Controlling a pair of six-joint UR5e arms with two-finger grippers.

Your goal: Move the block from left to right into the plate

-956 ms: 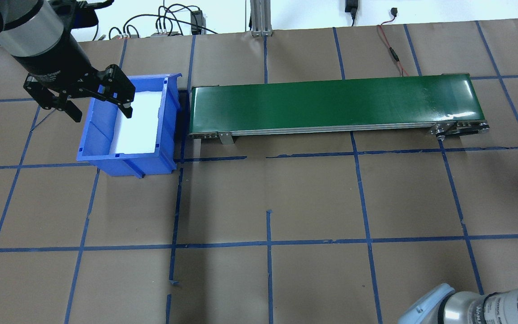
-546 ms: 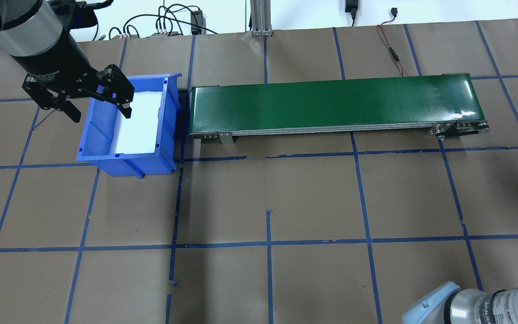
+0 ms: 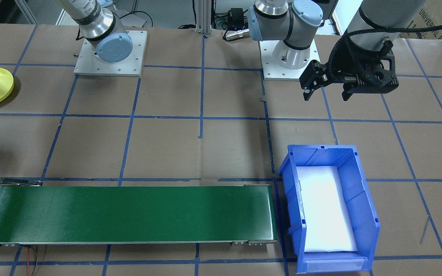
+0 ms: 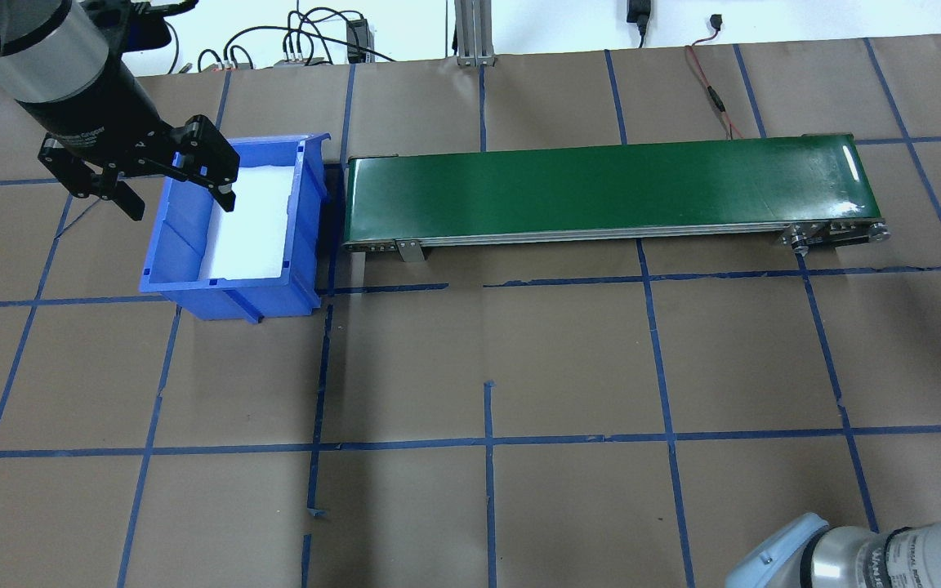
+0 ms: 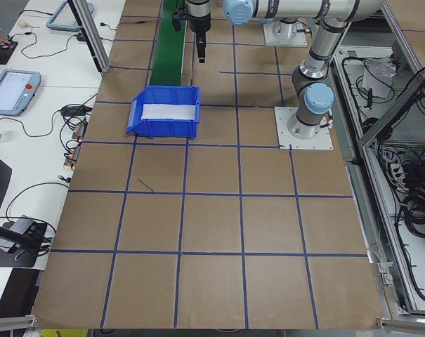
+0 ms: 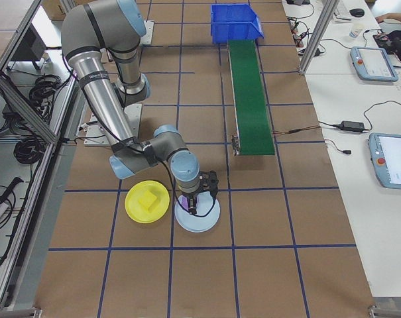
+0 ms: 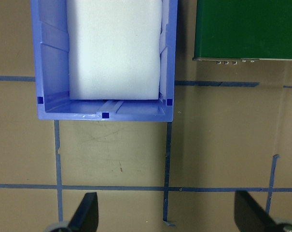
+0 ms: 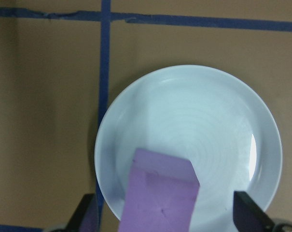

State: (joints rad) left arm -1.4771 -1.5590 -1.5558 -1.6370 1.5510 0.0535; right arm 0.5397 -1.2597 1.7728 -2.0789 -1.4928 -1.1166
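Right gripper (image 8: 165, 220) over the pale plate (image 8: 218, 121), a purple block (image 8: 160, 198) between its spread fingers; the fingers do not grip it. Left gripper (image 4: 180, 196) wide open and empty, hanging above the table just off the blue bin's (image 4: 176, 245) near edge, belt (image 4: 601, 188) to its right.

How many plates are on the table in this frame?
2. A yellow plate holding a yellow block, and beside it a pale blue plate under the right pincer, which has a purple block between its open fingers.
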